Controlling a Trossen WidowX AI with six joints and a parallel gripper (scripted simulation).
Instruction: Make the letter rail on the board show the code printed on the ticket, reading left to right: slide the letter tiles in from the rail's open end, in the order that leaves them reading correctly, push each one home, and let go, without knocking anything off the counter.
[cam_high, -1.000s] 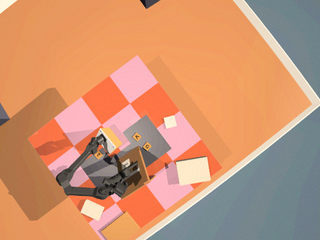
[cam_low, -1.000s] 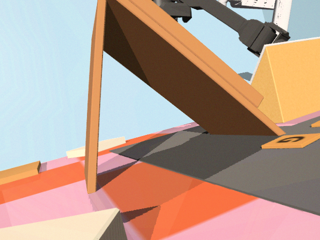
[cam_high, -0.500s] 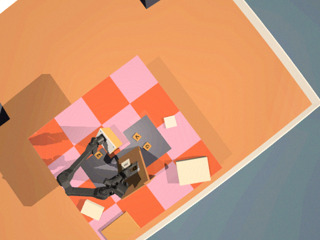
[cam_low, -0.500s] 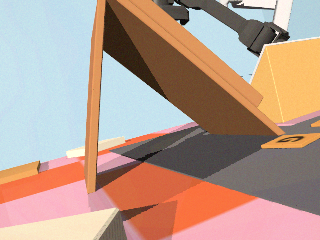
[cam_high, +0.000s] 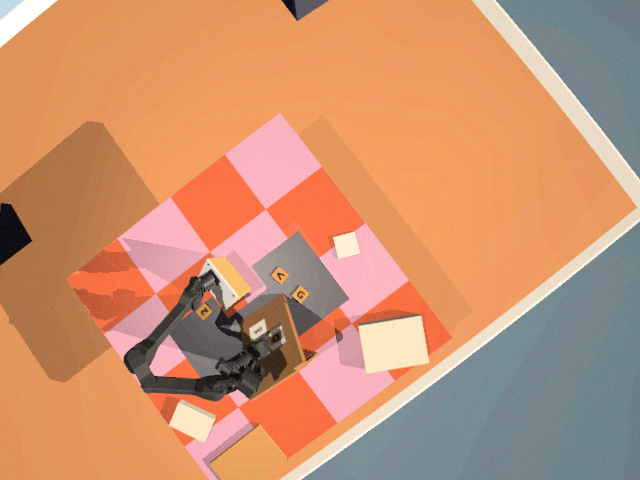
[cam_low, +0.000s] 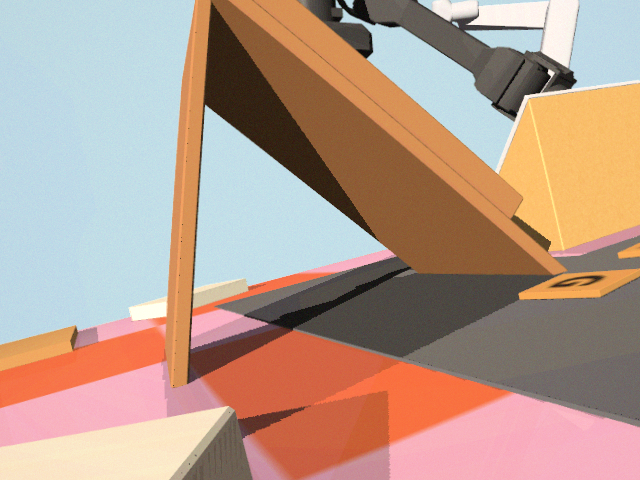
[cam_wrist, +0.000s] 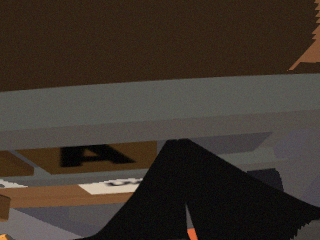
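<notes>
The tilted board (cam_high: 293, 351) (cam_low: 382, 206) carries the letter rail (cam_wrist: 165, 107). In the rail are tile A (cam_wrist: 42, 159) and, left of it, a tile (cam_high: 277, 337) (cam_wrist: 11, 165) showing D in the top view. In the wrist view my gripper (cam_wrist: 176, 149) is shut and empty, its fingertips low over the rail just right of tile A. A gap in the rail shows right of them. The ticket (cam_high: 257, 329) (cam_wrist: 112, 185) is below the rail, its code unreadable. Loose tiles V (cam_high: 279, 274), G (cam_high: 300, 294) (cam_low: 573, 284) and Z (cam_high: 204, 311) lie flat.
A dark grey mat (cam_high: 328, 291) (cam_low: 516, 341) lies under the board. The white-faced yellow wedge (cam_high: 231, 279) (cam_low: 584, 165) stands beside the board. Cream blocks (cam_high: 395, 343) (cam_high: 346, 244) (cam_high: 191, 420) and an orange block (cam_high: 250, 453) (cam_low: 36, 347) stand around the board.
</notes>
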